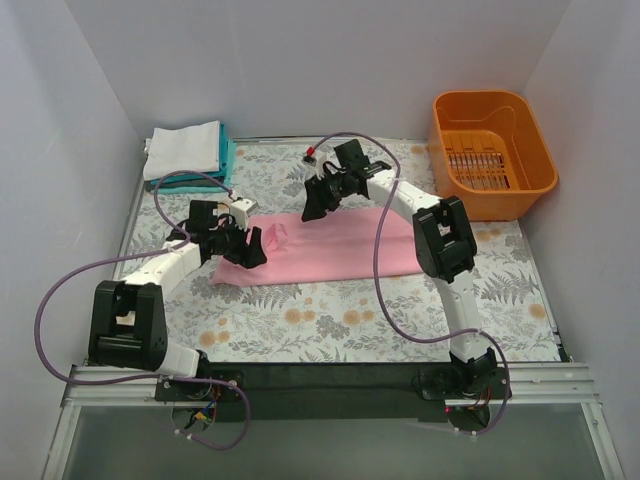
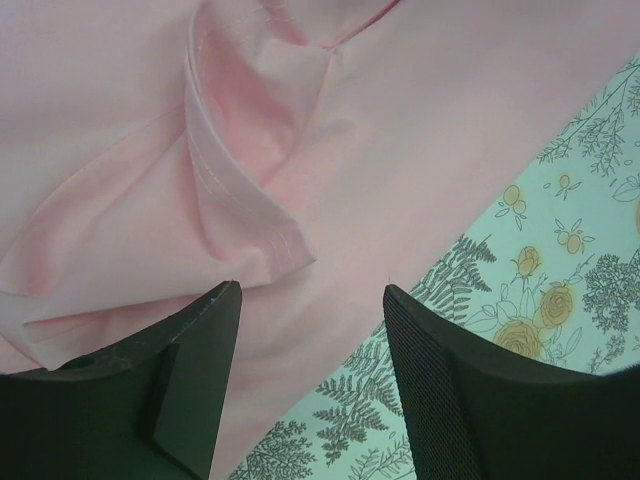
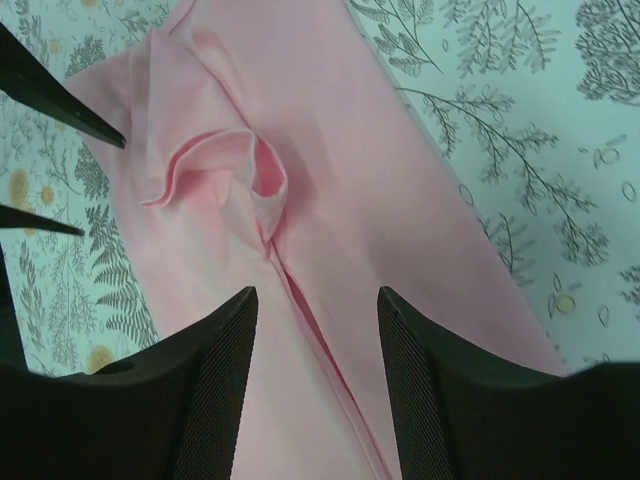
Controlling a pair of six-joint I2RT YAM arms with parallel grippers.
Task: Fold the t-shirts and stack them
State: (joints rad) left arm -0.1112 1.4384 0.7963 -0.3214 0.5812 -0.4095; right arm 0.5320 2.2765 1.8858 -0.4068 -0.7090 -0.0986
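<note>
Left pincer (image 2: 312, 292) and right pincer (image 3: 318, 296), both about half open and empty, hover over the pink shirt (image 1: 340, 252) at its rumpled end, where I'd grip to fold

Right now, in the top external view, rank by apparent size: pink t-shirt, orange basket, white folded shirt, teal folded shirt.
1. Light pink cloth t-shirt and orange plastic basket: too close to rank; arms hide part of the shirt.
2. White folded cloth t-shirt.
3. Teal folded cloth t-shirt, mostly hidden beneath the white one.
</note>
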